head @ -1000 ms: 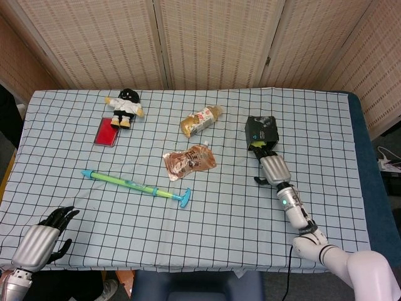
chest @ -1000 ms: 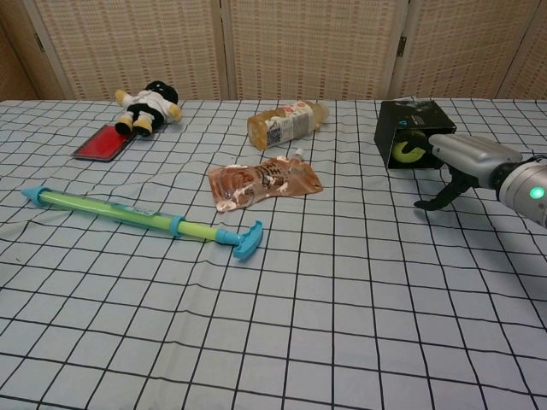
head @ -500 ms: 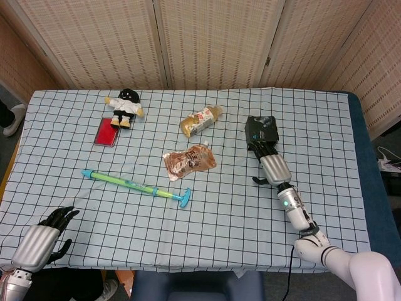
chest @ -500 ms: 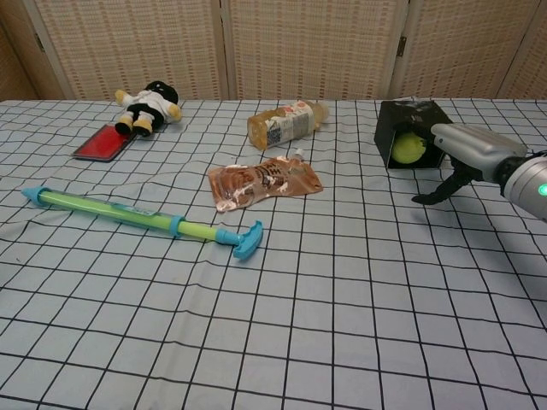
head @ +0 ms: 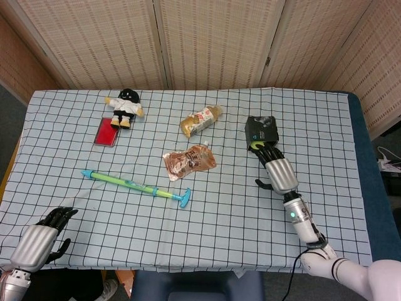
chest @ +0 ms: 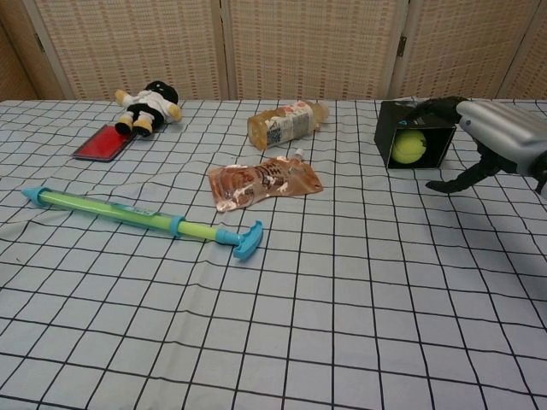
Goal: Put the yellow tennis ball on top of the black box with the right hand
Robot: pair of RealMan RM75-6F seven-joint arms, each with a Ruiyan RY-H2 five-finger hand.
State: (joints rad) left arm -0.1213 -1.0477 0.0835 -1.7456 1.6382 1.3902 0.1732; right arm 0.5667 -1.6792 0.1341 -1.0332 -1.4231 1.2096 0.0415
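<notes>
Your right robot hand [chest: 500, 137] hovers empty, fingers apart, at the right of the frame near the ball [chest: 409, 146], which sits inside the open-fronted box [chest: 407, 117]; it looks light, fuzzy and prone to roll, so cup it around its middle.

On the checked tablecloth lie one yellow tennis ball [chest: 410, 146], one black box [chest: 415, 132], one plastic bottle [chest: 285, 123], one orange pouch [chest: 264, 182], one green-and-blue water squirter [chest: 144, 221], one plush doll [chest: 149, 107] and one flat red case [chest: 103, 142]. Two robot hands show: one left hand [head: 45, 237], one right hand [head: 276, 168].
</notes>
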